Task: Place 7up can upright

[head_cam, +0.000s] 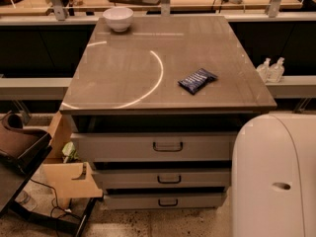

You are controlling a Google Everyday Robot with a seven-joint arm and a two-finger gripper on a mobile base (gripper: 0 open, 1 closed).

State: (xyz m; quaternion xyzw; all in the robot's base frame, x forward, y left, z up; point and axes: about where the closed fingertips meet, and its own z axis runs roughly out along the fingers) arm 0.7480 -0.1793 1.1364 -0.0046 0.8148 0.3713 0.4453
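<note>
- End effector: out of view, so whether it is released or clenched cannot be told; only the robot's white shell (274, 177) shows, lower right.
- Can: not visible on the desk (123, 78) or beside it, so its direction and long axis cannot be judged.
- Desk carries a bowl (118, 18) at the far left and a snack packet (197, 80) right of centre.

The table (118, 73) holds a white bowl (118, 18) far-left and a dark blue packet (197, 80) mid-right.
</note>
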